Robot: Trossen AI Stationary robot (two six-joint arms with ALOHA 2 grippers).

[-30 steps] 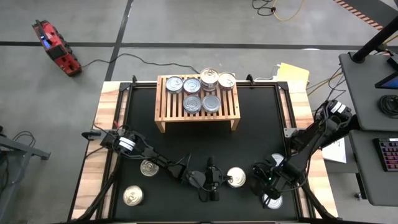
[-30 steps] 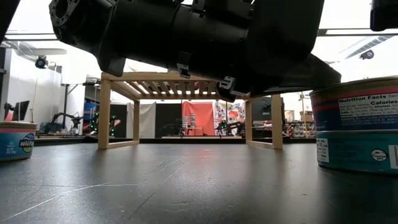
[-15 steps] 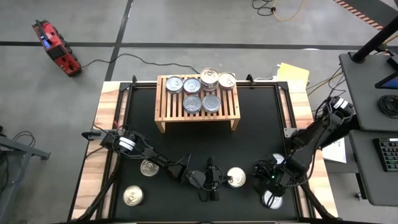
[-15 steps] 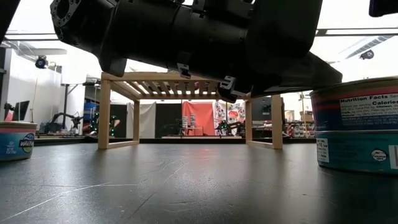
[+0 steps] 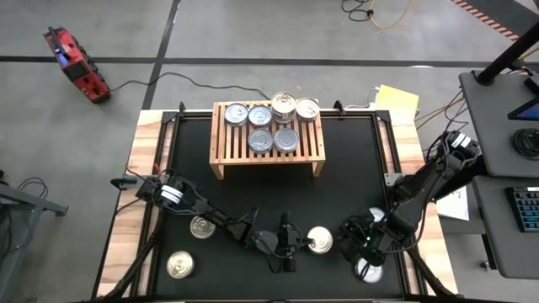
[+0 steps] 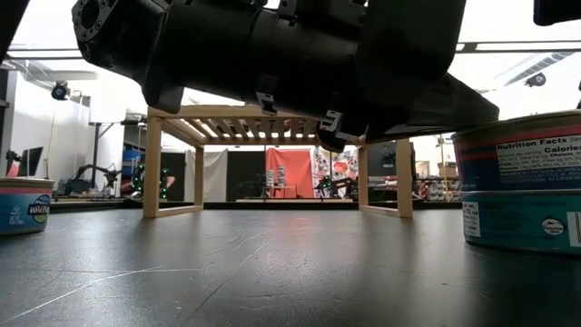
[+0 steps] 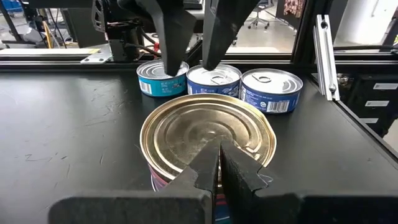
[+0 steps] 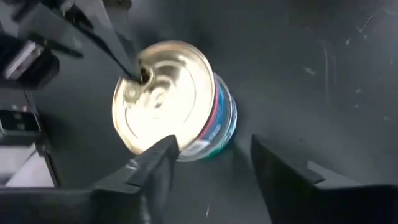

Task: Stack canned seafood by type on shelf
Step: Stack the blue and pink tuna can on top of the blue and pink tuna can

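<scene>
Black table mat (image 5: 354,168) — carries the slatted wooden shelf (image 5: 227,143) at its far edge; loose cans (image 5: 180,266) rest near its front edge.

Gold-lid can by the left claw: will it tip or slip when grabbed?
The can looks squat and wide, so tipping seems unlikely. Its smooth metal lid and label may be slippery. Rigid, so the right claw, open nearby, should grip it firmly.

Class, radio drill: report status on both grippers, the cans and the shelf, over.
Left gripper shut, tips over gold-lidded can. Right gripper open, approaching same can. Seven cans on shelf. Left fingers out of right's way.
</scene>
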